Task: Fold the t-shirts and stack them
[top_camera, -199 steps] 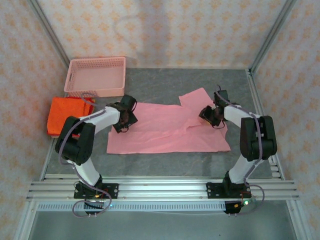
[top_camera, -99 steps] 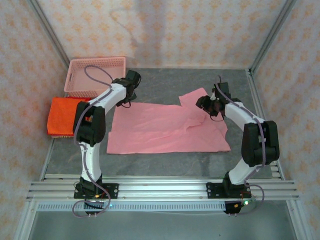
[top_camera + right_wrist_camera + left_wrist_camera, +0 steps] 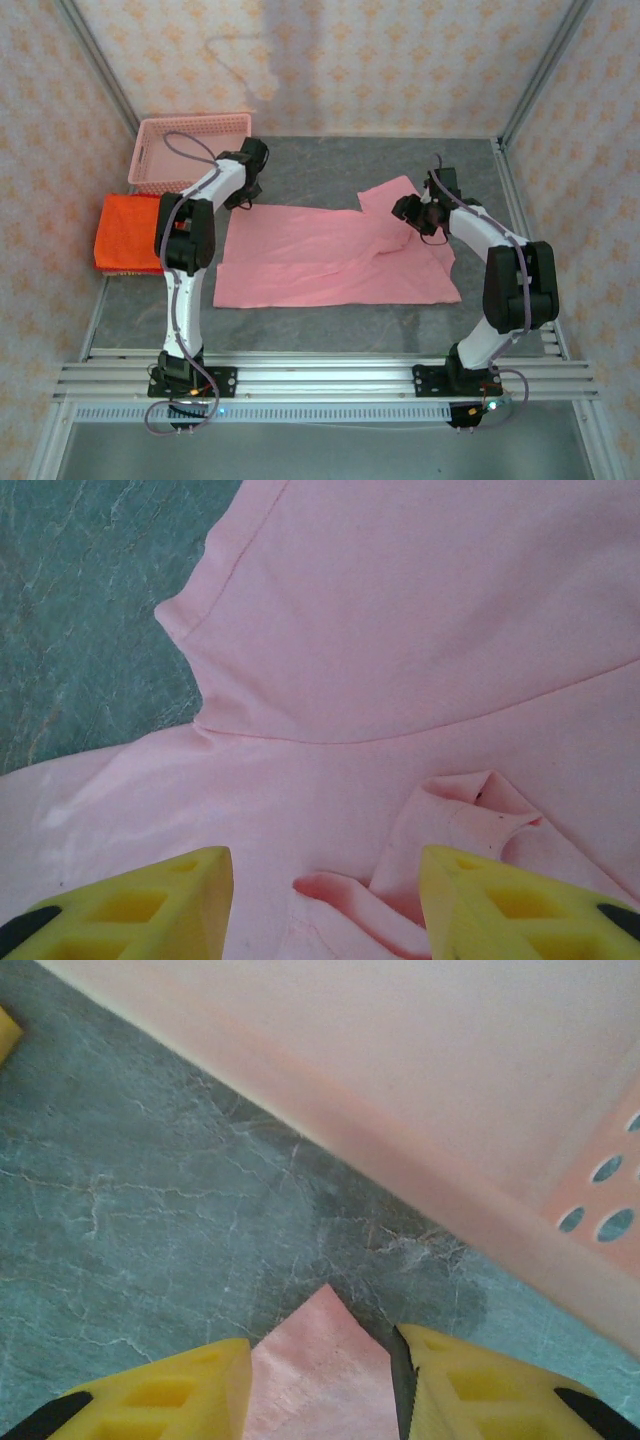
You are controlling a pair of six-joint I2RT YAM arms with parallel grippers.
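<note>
The light pink t-shirt (image 3: 330, 262) lies spread flat mid-bench, soft cloth with one sleeve kinked at the far right. The orange-red shirts (image 3: 128, 232) sit in a square folded stack at the left. The left arm stretches far out, the left claw (image 3: 320, 1345) spread either side of the shirt's pointed corner. The right claw (image 3: 325, 860) gapes over a rumpled fold. A rigid pink mesh basket (image 3: 195, 122) stands behind the stack on the grey marbled bench (image 3: 330, 170).

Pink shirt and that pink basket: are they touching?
Apart. The left wrist view shows bare grey table between the pink shirt and the basket.
</note>
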